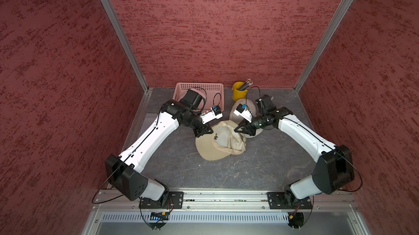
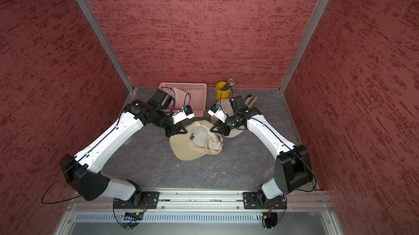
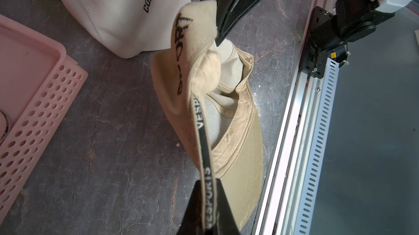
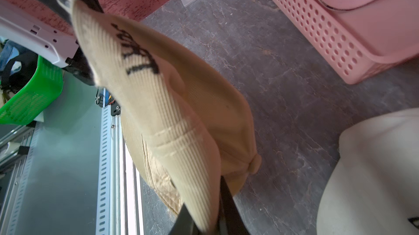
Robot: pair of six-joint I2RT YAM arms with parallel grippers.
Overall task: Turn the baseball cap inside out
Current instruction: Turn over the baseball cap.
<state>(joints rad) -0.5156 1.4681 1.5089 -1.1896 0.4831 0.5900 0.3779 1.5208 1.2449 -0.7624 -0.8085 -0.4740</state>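
The tan cap (image 1: 221, 142) hangs between the grippers above mid-table (image 1: 181, 168) with its brim toward the robot, its back edge lifted and pale lining showing in the caved-in crown. The left gripper (image 1: 210, 129) is clamped on the black inner band (image 3: 204, 145) at one side of the opening. The right gripper (image 1: 236, 129) looks pinched on the ribbed edge opposite, probably so the two can stretch the opening and roll the crown through.
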